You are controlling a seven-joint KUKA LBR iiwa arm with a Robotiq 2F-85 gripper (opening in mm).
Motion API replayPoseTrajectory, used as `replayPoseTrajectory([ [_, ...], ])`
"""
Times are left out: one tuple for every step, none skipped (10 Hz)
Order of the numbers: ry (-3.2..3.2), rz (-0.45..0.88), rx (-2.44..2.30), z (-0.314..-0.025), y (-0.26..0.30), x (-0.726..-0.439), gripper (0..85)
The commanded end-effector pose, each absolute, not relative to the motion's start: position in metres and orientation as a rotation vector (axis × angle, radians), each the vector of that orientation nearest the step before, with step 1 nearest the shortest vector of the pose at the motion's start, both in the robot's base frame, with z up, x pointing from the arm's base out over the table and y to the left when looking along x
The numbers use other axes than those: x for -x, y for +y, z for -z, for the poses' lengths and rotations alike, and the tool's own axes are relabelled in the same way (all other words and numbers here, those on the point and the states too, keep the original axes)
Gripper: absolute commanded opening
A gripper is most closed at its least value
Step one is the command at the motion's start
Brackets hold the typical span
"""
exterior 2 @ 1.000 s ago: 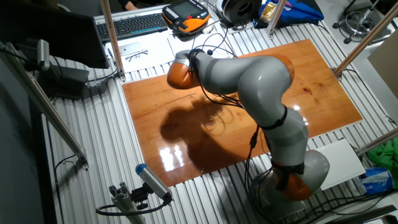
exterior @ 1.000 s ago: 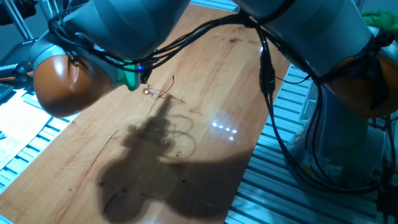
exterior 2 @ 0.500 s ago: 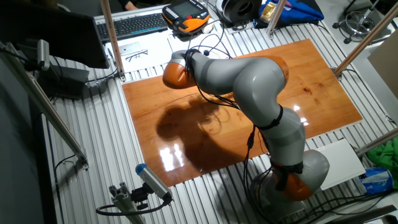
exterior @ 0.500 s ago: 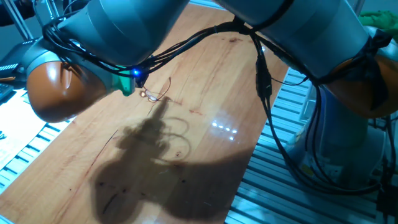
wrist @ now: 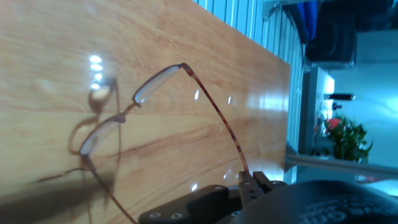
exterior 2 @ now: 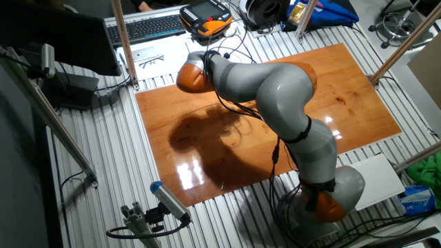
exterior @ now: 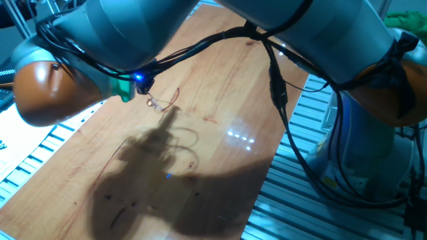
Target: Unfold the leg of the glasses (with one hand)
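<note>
One fixed view: the hand (exterior: 145, 88) w/ blue light and teal ring sits at far left over the wooden table (exterior: 220, 100), under the big grey arm (exterior: 133, 27) and its orange joint (exterior: 47, 93). The glasses (exterior: 163, 101) hang just right of the fingertips, thin reddish wire, lifted off the wood; one leg slants up to the right. Arm shadow (exterior: 167, 173) spreads dark on the near part of the table. Black cables (exterior: 273, 87) loop down the right side.

Other fixed view: arm bends from its base at near right to the far left part of the table (exterior 2: 358, 89); orange joint (exterior 2: 189, 77) near the far edge. Hand and glasses hidden behind the arm here. Keyboard (exterior 2: 148, 27) and a spare pair of specs (exterior 2: 151, 60) lie past the far edge.

Hand view: glasses (wrist: 118, 118) fill the frame, lenses at left, above the wood w/ their shadow below. One leg runs right and down to the black fingertips (wrist: 252, 183), which are clamped onto its end. The other leg drops toward the near edge at left.
</note>
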State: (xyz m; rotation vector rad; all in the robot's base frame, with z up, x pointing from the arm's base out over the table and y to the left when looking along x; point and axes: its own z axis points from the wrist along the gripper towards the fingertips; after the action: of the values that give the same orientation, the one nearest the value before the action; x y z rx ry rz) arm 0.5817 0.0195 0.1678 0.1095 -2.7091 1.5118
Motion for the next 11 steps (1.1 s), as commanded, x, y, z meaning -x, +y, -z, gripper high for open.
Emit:
replayPoseTrajectory([
  [-2.706, -1.516, -0.096, -0.167, 0.024, -0.581, 0.0],
  [-2.703, -1.528, -0.079, -0.164, 0.03, -0.579, 0.0],
  [-2.696, -1.54, -0.074, -0.163, 0.033, -0.577, 0.0],
  [-2.694, -1.539, -0.066, -0.163, 0.035, -0.577, 0.0],
  [-2.696, -1.529, -0.057, -0.164, 0.037, -0.577, 0.0],
  [-2.693, -1.521, -0.051, -0.165, 0.04, -0.578, 0.0],
  [-2.685, -1.517, -0.038, -0.167, 0.045, -0.579, 0.0],
  [-2.683, -1.512, -0.021, -0.167, 0.05, -0.58, 0.0],
  [-2.682, -1.513, -0.002, -0.165, 0.056, -0.58, 0.0],
  [-2.688, -1.511, 0.028, -0.161, 0.063, -0.578, 0.0],
  [-2.687, -1.511, 0.052, -0.156, 0.071, -0.575, 0.0],
])
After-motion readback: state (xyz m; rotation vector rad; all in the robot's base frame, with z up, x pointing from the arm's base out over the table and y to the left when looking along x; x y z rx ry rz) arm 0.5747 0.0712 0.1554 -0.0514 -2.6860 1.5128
